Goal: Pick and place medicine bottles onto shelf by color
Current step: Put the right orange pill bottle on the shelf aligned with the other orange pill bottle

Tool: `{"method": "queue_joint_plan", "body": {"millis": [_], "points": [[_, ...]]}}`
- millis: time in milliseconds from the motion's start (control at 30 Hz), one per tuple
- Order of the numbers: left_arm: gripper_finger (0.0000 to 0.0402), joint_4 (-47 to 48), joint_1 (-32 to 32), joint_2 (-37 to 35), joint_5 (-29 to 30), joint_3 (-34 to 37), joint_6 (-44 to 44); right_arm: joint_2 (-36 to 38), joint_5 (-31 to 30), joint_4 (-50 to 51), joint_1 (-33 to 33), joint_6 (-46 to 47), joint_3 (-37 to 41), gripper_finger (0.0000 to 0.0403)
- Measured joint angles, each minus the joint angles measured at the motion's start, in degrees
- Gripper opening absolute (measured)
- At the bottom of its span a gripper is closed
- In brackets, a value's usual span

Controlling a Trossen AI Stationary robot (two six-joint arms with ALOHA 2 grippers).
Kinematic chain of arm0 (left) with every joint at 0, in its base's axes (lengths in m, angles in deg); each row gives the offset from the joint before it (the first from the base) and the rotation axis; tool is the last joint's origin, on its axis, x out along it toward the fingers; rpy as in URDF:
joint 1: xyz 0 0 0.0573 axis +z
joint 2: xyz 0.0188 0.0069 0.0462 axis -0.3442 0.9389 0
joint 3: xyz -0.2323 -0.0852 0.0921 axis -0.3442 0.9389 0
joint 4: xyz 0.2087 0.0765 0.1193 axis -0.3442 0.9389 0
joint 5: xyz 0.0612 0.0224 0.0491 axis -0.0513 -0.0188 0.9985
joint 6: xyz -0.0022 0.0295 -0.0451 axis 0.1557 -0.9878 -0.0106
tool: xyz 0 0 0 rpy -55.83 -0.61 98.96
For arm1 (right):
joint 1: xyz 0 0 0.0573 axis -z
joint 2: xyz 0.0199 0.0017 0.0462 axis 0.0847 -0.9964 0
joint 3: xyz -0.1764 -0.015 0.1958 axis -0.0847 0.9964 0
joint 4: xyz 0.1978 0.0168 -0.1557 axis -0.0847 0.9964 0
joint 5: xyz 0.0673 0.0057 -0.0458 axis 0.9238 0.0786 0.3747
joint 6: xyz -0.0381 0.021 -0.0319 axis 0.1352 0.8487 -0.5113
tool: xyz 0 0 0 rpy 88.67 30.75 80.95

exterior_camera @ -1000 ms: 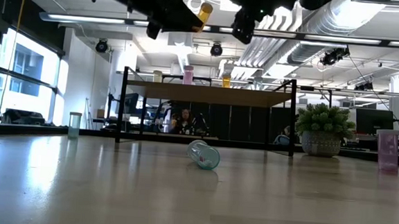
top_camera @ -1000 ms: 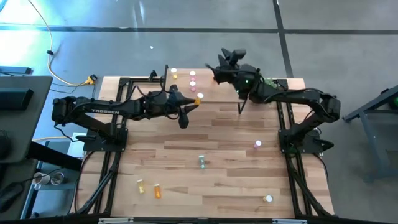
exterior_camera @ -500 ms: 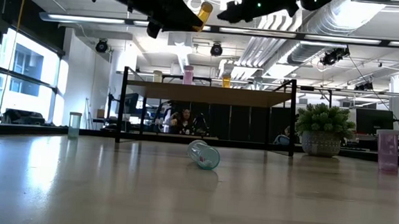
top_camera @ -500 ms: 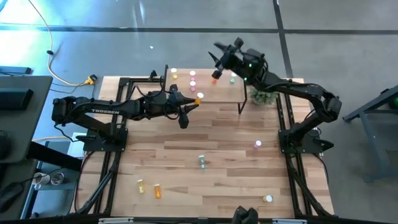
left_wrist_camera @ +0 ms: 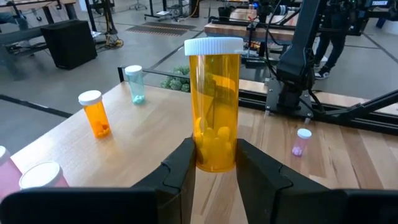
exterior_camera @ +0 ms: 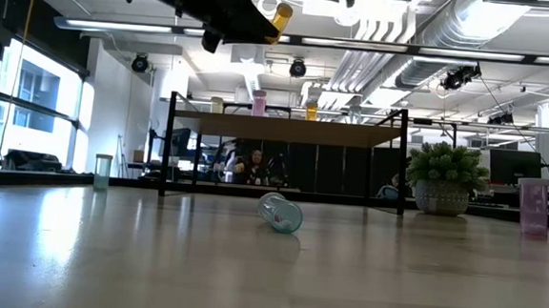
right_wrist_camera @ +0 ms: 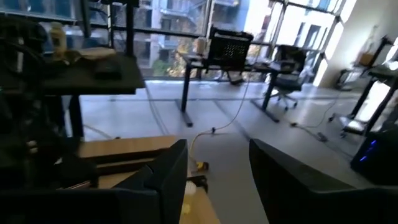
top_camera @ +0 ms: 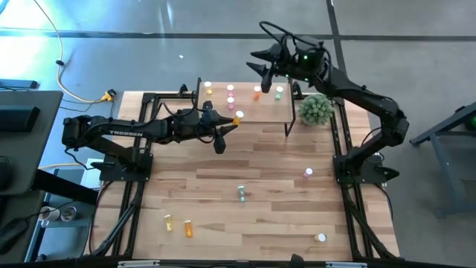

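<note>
- The left claw (top_camera: 232, 123) hangs above the light-wood plank tabletop (top_camera: 260, 201), just in front of the shelf's left part; in the left wrist view its two dark fingers (left_wrist_camera: 180, 168) pinch an amber-yellow cylindrical pill bottle with a white cap (left_wrist_camera: 214, 102), held upright.
- Near the tabletop's front left, a small yellow bottle (top_camera: 168, 222) and a small orange bottle (top_camera: 187, 228) lie close together.
- The low light-wood shelf on thin black legs (top_camera: 256, 112) stands at the back of the tabletop. White-capped bottles stand on it: a yellow one (top_camera: 208, 88) at the left, pink ones (top_camera: 230, 95) beside it, an orange one (top_camera: 256, 93) and a green one (top_camera: 279, 93) farther right.
- A pale green bottle (exterior_camera: 280, 213) lies on its side near the tabletop's middle.
- The right claw (top_camera: 262, 65) is raised beyond the shelf's back edge, well apart from every bottle; its fingers (right_wrist_camera: 168, 171) are spread with nothing between them.
- A green bushy plant in a pot (top_camera: 315, 109) stands just beside the shelf's right end.
- A pink bottle (top_camera: 308, 172) stands on the tabletop's right side, and another white-capped bottle (top_camera: 320, 237) near the front right corner.
</note>
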Motion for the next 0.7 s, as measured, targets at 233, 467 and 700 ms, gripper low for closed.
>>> {"method": "queue_joint_plan", "body": {"millis": [233,467,700], "points": [[0.0087,0.00,0.00,0.00,0.12,0.00,0.02,0.02,3.86,17.08,-0.05,-3.22,-7.65,0.0163],[0.0087,-0.01,0.00,0.00,0.13,0.00,0.00,-0.04,10.27,28.79,-1.22,-4.67,-9.09,0.0163],[0.0087,-0.07,0.00,0.00,-1.21,0.00,-2.39,-0.72,17.11,32.96,-3.54,-10.97,-8.39,0.0163]]}}
